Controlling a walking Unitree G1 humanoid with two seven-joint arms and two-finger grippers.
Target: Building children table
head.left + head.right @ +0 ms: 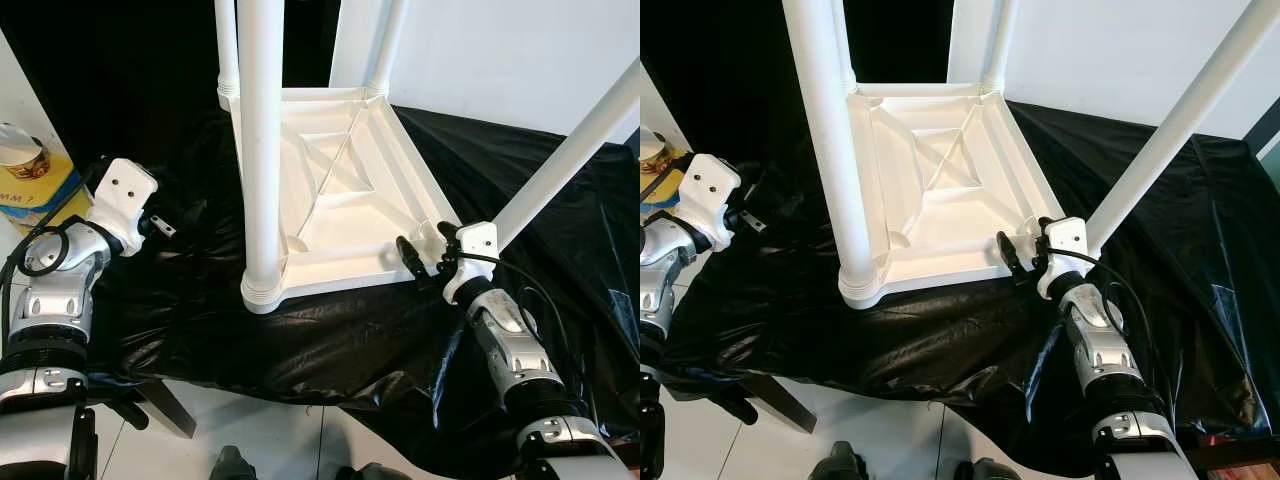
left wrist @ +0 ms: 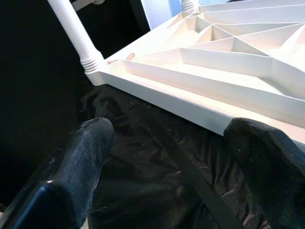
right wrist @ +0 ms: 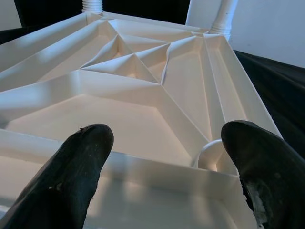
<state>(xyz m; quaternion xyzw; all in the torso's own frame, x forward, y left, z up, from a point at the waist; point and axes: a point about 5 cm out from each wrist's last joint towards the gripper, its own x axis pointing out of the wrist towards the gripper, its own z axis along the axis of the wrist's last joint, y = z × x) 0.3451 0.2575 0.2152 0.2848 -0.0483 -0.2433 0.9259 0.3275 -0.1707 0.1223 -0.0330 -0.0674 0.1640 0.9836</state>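
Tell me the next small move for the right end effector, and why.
Probably turn the right end effector, open at the near right corner of the tabletop, toward the tilted leg beside it and grip its lower end: that corner socket already holds the leg, which may still need tightening.

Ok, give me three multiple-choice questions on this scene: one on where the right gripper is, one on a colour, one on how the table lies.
1. Where is the right gripper?
A. At the table's near right corner
B. Around the far left leg
C. Down on the floor

2. What colour is the sheet under the table?
A. White
B. Black
C. Yellow

3. How does the table lie?
A. On its side
B. Standing on its legs
C. Upside down, ribbed underside up

Answers: 1 A, its open fingers sit at that corner's rim. 2 B, glossy black plastic spreads beneath the white table. 3 C, the ribs face up and the legs point upward.
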